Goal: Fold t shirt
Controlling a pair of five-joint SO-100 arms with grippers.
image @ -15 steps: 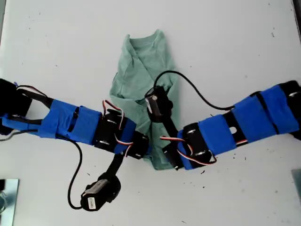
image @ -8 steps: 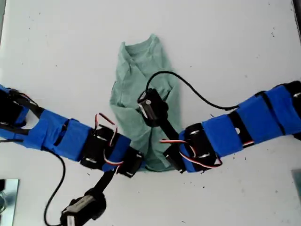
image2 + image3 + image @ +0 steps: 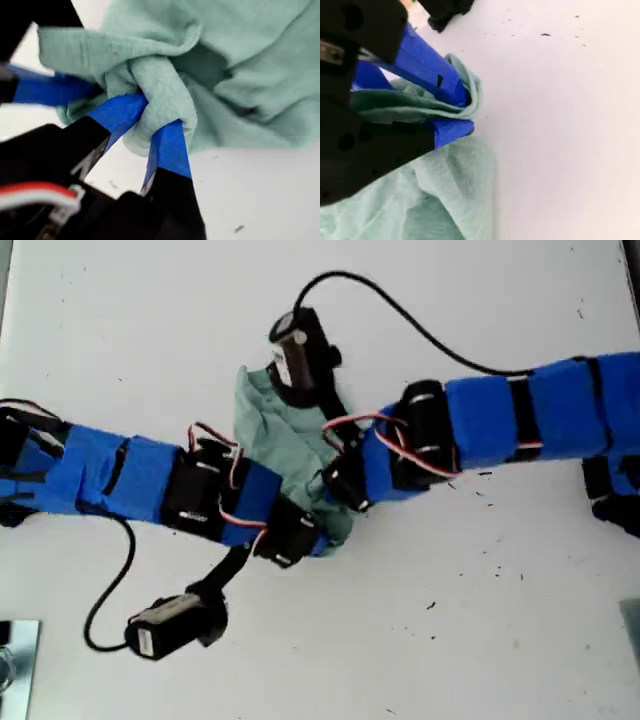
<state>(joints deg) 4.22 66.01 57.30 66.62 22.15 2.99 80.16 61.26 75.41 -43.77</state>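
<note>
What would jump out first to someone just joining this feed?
The pale sage-green cotton t shirt, bunched mid-table in the exterior view, pinned between two blue-taped arms. My first gripper is clamped on a rolled fold of it; my second gripper pinches a cloth edge. The white table stretches all around.

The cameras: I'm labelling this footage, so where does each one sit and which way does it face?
Exterior view: overhead, facing down at the white table; both blue-taped arms show.
First wrist view: rides my first claw, looking along its blue fingers, shut on the pale sage-green cotton t shirt.
Second wrist view: rides my second claw, likewise clamped on cloth.
All three share the t shirt.
</note>
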